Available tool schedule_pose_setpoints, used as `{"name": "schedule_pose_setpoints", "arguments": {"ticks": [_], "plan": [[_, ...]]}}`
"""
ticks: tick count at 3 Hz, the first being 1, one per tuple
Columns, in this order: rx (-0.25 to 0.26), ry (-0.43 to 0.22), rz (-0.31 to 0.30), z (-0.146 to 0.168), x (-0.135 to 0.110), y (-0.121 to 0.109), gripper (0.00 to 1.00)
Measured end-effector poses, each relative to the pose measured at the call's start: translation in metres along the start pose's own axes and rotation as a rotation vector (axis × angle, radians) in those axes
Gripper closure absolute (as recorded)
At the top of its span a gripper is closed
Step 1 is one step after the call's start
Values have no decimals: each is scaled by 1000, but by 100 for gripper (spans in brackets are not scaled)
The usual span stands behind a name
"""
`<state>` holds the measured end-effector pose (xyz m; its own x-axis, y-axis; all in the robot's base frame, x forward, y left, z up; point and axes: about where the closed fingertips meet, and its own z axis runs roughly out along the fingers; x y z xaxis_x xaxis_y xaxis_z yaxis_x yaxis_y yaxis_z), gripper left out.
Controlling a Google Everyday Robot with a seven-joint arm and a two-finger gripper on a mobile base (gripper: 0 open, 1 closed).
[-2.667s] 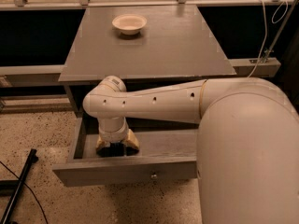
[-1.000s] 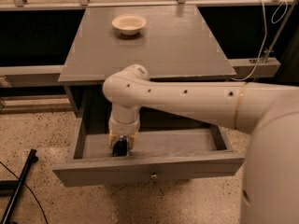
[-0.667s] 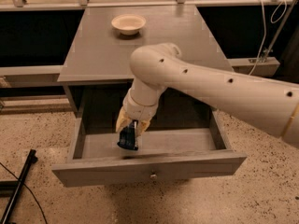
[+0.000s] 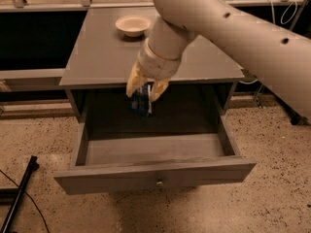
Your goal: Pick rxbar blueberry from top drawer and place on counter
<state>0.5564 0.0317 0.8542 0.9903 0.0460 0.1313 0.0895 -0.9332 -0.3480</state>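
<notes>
My gripper (image 4: pixel 145 92) hangs above the open top drawer (image 4: pixel 155 149), near the front edge of the counter (image 4: pixel 102 57). Its yellow fingers (image 4: pixel 134 81) are shut on the rxbar blueberry (image 4: pixel 141 102), a small dark blue wrapper that dangles below them, lifted clear of the drawer floor. The drawer is pulled out toward me, with its front panel and small round knob (image 4: pixel 159 182) at the bottom. The white arm reaches in from the upper right and covers part of the counter.
A cream bowl (image 4: pixel 132 25) sits at the back of the counter. A black bar (image 4: pixel 19 198) lies on the speckled floor at lower left. White cables (image 4: pixel 286 8) hang at upper right. A dark shelf runs behind the cabinet.
My gripper has risen out of the drawer with the blue bar and moved up and right toward the counter's front edge. The bar has left the drawer floor.
</notes>
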Motion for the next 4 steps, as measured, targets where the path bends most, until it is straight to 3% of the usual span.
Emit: {"name": "schedule_pose_setpoints", "arguments": {"ticks": [1, 2, 3, 4], "plan": [[-65, 51, 137, -25, 50, -18, 100], [-65, 70, 337, -22, 102, -36, 100], [-10, 77, 565, -20, 144, -45, 84], [41, 119, 782, -19, 179, -43, 61]]}}
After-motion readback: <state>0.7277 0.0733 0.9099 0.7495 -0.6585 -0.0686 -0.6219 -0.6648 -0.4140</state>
